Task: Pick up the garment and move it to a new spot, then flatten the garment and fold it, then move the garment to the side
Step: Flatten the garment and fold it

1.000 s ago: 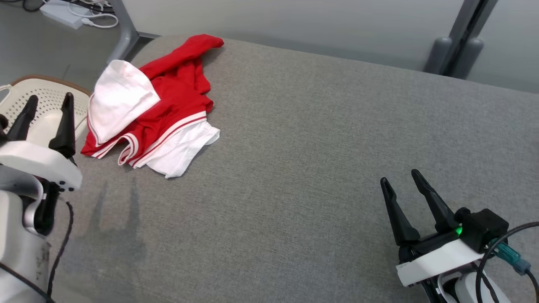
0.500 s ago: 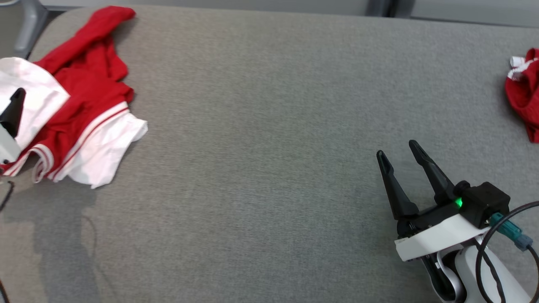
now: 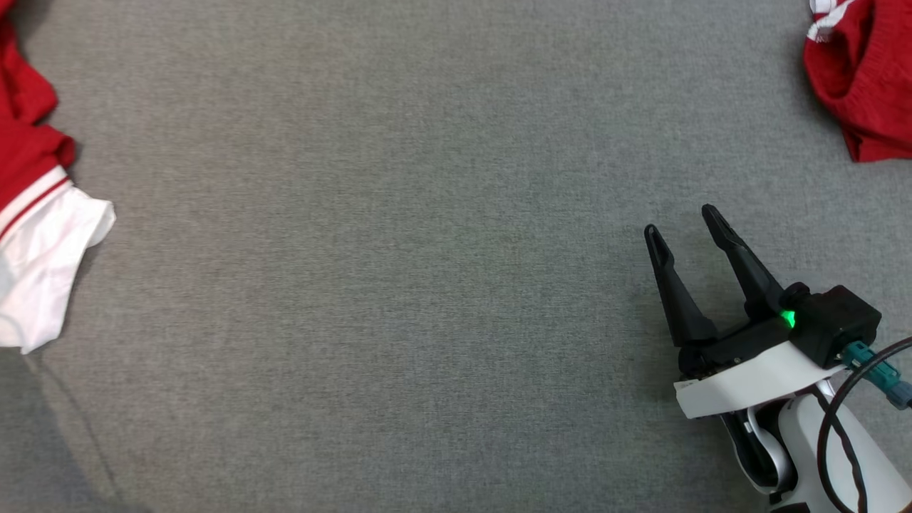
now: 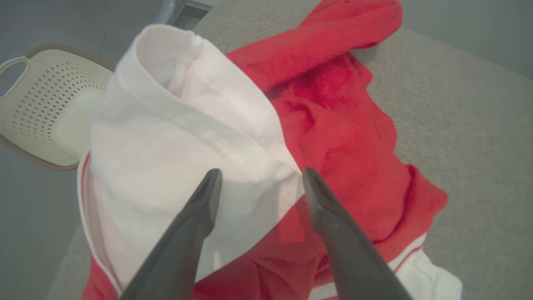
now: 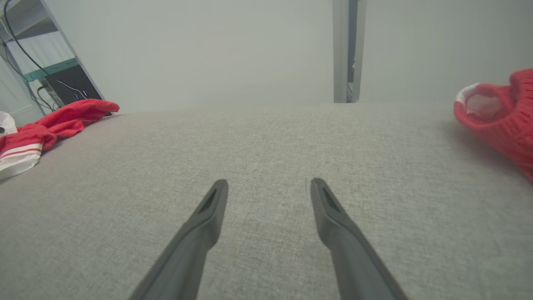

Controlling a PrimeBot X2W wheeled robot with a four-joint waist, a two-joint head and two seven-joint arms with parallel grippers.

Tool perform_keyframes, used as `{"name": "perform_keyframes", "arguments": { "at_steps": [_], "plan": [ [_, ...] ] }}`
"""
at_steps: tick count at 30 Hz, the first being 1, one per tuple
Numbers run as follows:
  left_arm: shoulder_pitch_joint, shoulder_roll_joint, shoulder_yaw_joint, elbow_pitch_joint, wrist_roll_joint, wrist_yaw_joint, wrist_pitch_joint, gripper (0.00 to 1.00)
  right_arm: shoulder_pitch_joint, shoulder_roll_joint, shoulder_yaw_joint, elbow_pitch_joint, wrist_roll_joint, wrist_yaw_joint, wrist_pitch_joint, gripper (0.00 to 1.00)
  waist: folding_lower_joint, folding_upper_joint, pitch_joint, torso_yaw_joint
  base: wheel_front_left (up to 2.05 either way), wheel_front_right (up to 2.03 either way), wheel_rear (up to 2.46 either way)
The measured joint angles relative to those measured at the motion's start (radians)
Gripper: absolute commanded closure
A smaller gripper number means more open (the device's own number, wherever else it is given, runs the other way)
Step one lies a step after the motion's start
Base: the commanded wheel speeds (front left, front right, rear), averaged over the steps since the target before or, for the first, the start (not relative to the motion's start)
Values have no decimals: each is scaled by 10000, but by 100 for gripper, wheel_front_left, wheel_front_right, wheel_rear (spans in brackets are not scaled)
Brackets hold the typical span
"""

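Left gripper [image 4: 261, 171] lined up for the first pick off the grey surface [image 3: 399, 249].

I have its jaws spread wide and empty, just over the red-and-white garment [image 4: 333, 137] crumpled at the surface's far-left corner, with the basket [image 4: 37, 104] beyond that edge. I'd drop onto the white flap [image 4: 175, 137], pinch through the bunched layers, then carry it to the surface's bare middle. The right gripper [image 3: 680, 219], equally wide, waits over the near right, and another red heap [image 3: 862, 78] lies far right.

Head view overhead, wrist views low over shared grey cushion [image 3: 427, 285]
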Motion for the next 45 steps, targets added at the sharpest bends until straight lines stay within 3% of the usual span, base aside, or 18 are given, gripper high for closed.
{"name": "perform_keyframes", "arguments": {
  "at_steps": [9,10,12,27,45],
  "plan": [
    [-456,-8,-240,1179,31,73,686,0,-22,-6,-136,-94,-56,0,0,0,0,0,508,-332,0,0,0],
    [-535,2,-261,1246,36,73,656,29,-23,0,-138,-104,-73,0,0,0,0,0,524,-334,0,0,0],
    [-621,-8,-288,1371,36,71,591,100,-31,6,-148,-107,-96,0,0,0,0,0,534,-319,0,0,0],
    [-841,54,-848,1350,35,6,115,100,-4,117,-54,153,-73,0,2,0,0,0,-220,-126,0,0,0],
    [-133,230,-2970,-2905,-972,6,606,100,634,548,44,554,385,0,2,0,0,0,-2456,-80,0,0,0]
  ]
}}
